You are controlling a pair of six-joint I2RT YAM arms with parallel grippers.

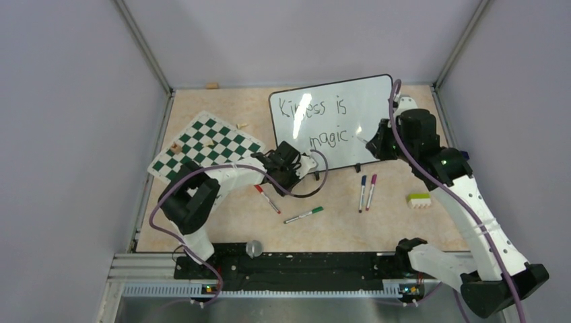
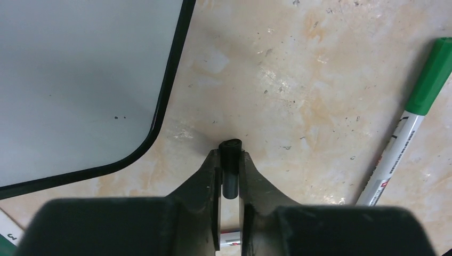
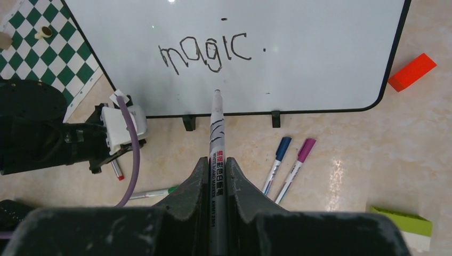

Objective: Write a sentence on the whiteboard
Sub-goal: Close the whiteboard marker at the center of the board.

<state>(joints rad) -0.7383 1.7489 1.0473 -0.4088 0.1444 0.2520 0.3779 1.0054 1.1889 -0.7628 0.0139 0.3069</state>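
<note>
When going outward from the arm bases, first meet the green marker [image 1: 303,215] and the red marker [image 1: 268,199] on the beige table [image 1: 337,229], near each other but apart. More to the right, find the blue marker [image 1: 363,193] and the pink marker [image 1: 371,192] side by side, and past them a green-and-white block [image 1: 419,200] beside the right arm.

Just beyond the red marker, see the left gripper [image 2: 230,154] low over the table, pinching a short black cylinder [image 2: 231,165] (a marker cap, by its look) between both fingers, just beside the near left corner of the whiteboard [image 1: 363,108]. Then come to the right gripper [image 3: 216,162], pressed tight on the barrel of a black marker [image 3: 216,133]; uncapped tip aimed at the board under the word "magic."; impossible to tell whether touching.

Find the whiteboard itself in the far half of the table, right of the middle, two small black feet on its near edge. On it, read the sentence [image 1: 313,109] in thin black handwriting, two lines: roughly "Kindess is" above, "magic." below. Left of the board, see the chess mat [image 1: 205,148], some small pieces on it. Right of the board, note an orange block [image 3: 411,72].
</note>
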